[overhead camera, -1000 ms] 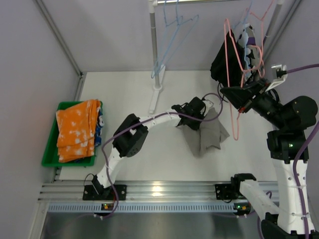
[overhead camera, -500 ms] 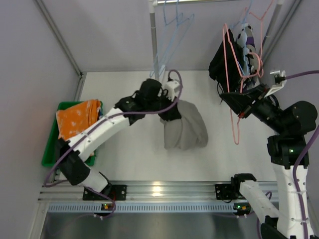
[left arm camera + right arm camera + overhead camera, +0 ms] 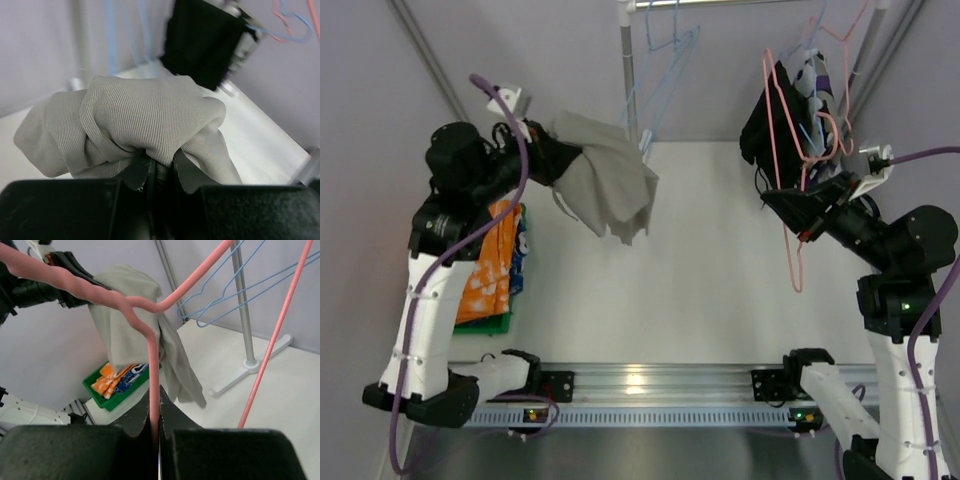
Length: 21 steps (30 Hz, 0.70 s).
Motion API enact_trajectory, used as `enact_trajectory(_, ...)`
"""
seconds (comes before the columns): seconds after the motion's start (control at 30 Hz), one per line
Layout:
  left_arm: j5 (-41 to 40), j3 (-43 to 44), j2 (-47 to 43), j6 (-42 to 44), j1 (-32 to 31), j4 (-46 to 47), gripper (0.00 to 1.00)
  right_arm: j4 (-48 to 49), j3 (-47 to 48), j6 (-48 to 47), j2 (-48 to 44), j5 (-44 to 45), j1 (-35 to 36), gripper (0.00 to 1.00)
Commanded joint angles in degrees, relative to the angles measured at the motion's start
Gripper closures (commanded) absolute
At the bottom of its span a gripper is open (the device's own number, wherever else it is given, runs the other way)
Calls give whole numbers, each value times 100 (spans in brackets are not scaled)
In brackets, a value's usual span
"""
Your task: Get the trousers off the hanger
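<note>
My left gripper (image 3: 552, 150) is shut on the plain grey trousers (image 3: 608, 187) and holds them high in the air at the back left, near the green bin; the cloth bunches over the jaws in the left wrist view (image 3: 150, 125). My right gripper (image 3: 790, 212) is shut on the bare pink hanger (image 3: 788, 140), whose wire runs between the jaws in the right wrist view (image 3: 153, 405). Orange trousers (image 3: 488, 270) and blue patterned trousers (image 3: 131, 374) lie in the bin.
A green bin (image 3: 490, 322) stands at the left edge. A rack pole (image 3: 631, 80) with blue hangers (image 3: 665, 70) stands at the back. More dark and patterned garments (image 3: 772, 120) hang on the rail at the back right.
My left arm has swung the grey trousers up and far to the left, from the table's middle to above the bin side. My right gripper keeps hold of the pink hanger, nearly still.
</note>
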Motion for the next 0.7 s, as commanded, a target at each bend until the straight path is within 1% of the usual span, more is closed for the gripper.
enact_trajectory(0.0, -1064, 589, -561, 229, 367, -144, 100, -7, 36, -201, -34, -113, -106, 100)
enact_trajectory(0.03, -2008, 746, -597, 439, 376, -468, 100, 11, 36, -201, -16, -131, -106, 100)
enact_trajectory(0.1, -3119, 844, -667, 590, 419, -699, 100, 46, 27, -192, 19, -140, -106, 100)
enact_trajectory(0.13, -3830, 766, -738, 686, 507, -717, 100, 64, 27, -157, 36, -157, -106, 100)
enact_trajectory(0.17, -4133, 696, -886, 870, 708, -665, 100, 90, 27, -148, 63, -192, -106, 100)
enact_trajectory(0.27, -5020, 572, -1045, 1091, 919, -647, 100, 143, 44, -148, 133, -210, -106, 100)
enact_trajectory(0.43, -5751, 283, -1467, 1609, 1193, -550, 100, 204, 62, -166, 239, -263, -106, 100)
enact_trajectory(0.47, -6031, 99, -1590, 1836, 1254, -533, 100, 222, 53, -148, 265, -263, -106, 100)
enact_trajectory(0.57, -6350, -227, -1888, 2198, 1377, -541, 100, 292, 36, -69, 291, -289, -106, 100)
enact_trajectory(0.6, -6498, -471, -1959, 2277, 1395, -533, 100, 310, 27, -60, 300, -307, -106, 100)
enact_trajectory(0.67, -6579, -736, -2126, 2462, 1422, -576, 100, 345, 44, -34, 353, -324, -106, 100)
